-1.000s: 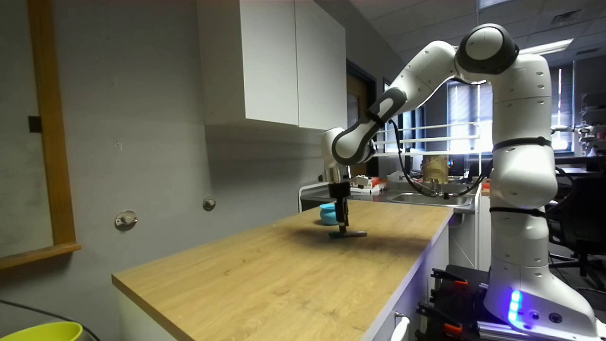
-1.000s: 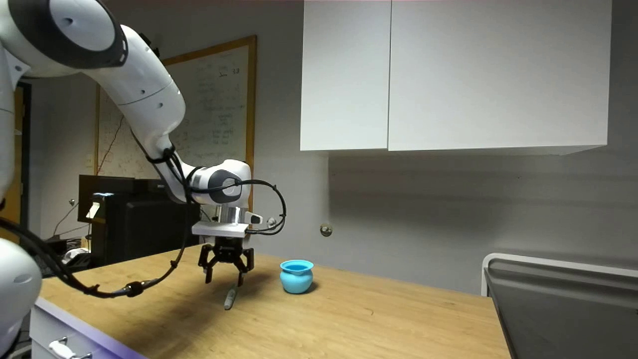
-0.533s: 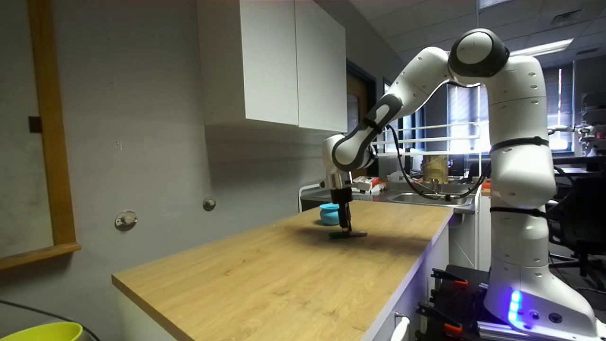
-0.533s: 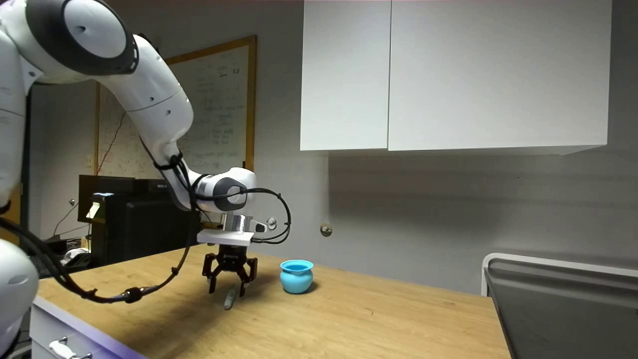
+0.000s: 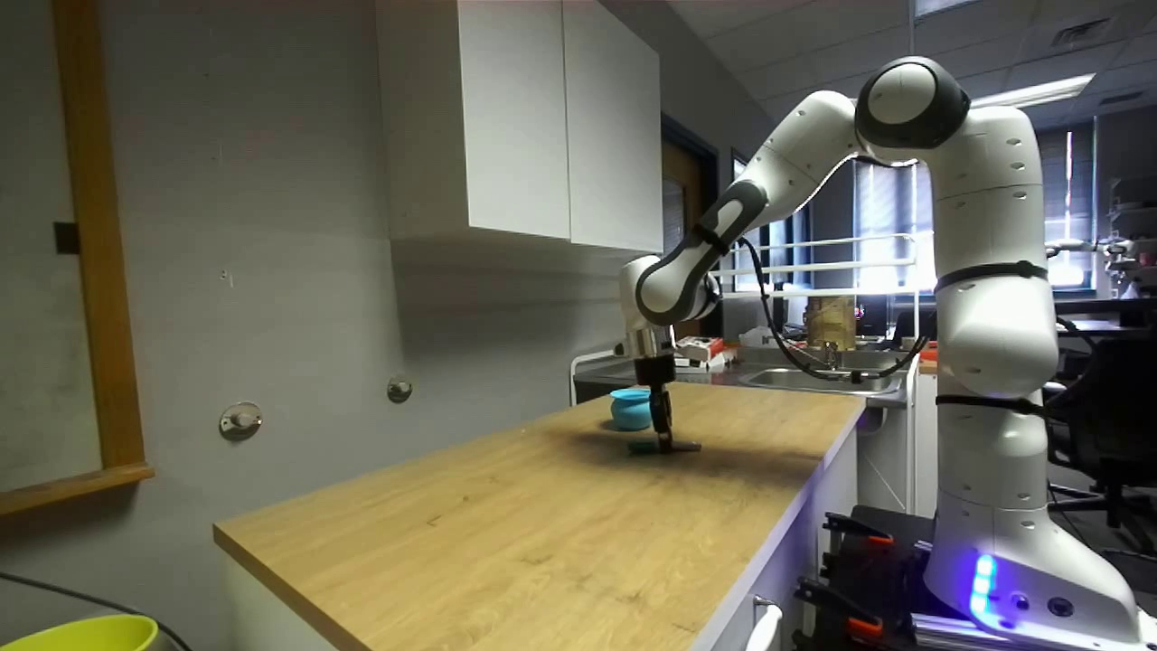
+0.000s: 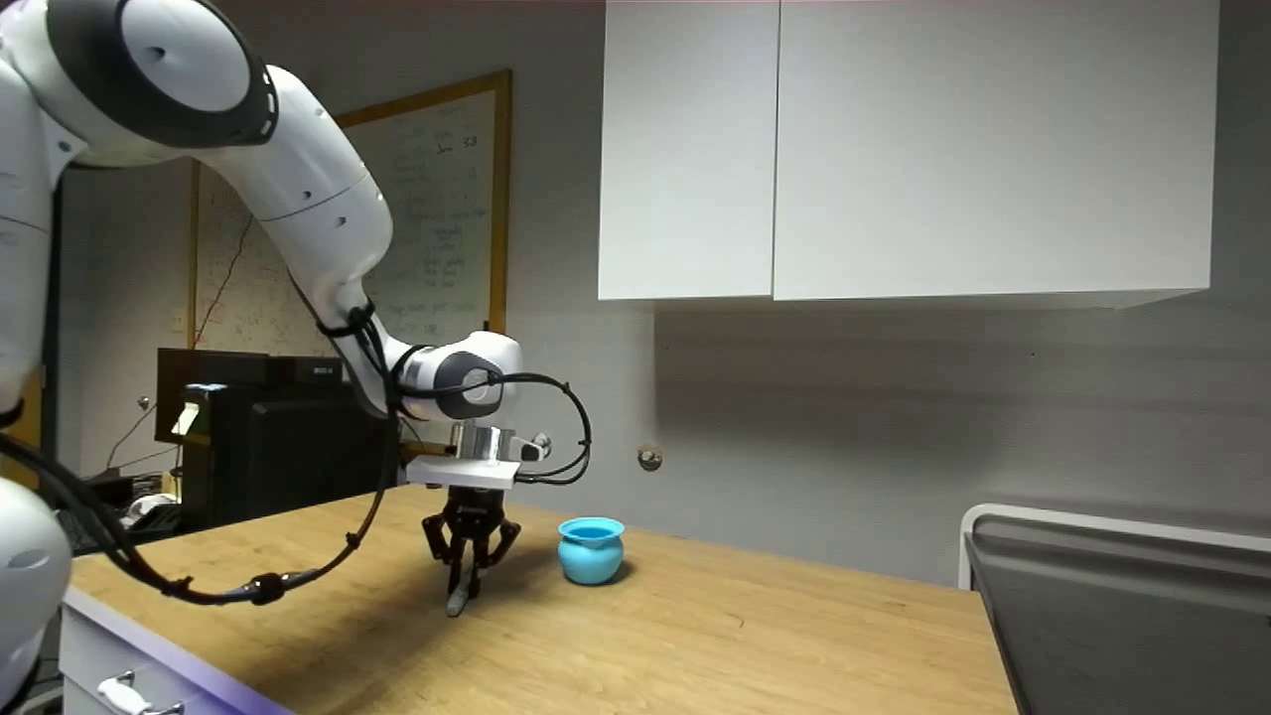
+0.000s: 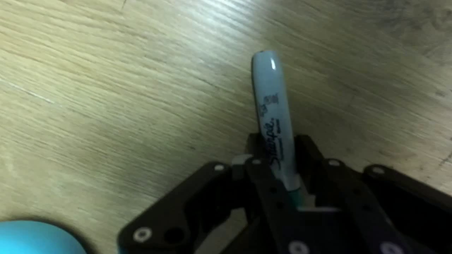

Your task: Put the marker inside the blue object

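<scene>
The long counter (image 5: 542,533) has a light wood-grain top, dotted here and there with small dark marks and, in the wrist view, a short pale line. The marker (image 7: 275,116) lies on its side directly on the wood — a grey barrel lettered Sharpie, with teal showing toward one end. Near it but apart, the blue pot (image 6: 591,558) stands upright on the same surface, round-bellied, its rim flared — a dark shadow at its foot.

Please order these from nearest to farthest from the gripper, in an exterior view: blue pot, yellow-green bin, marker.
1. Marker: between the jaws of the gripper.
2. Blue pot: on the table, behind and left of the gripper in the picture.
3. Yellow-green bin: off the table, in the bottom left corner.
</scene>
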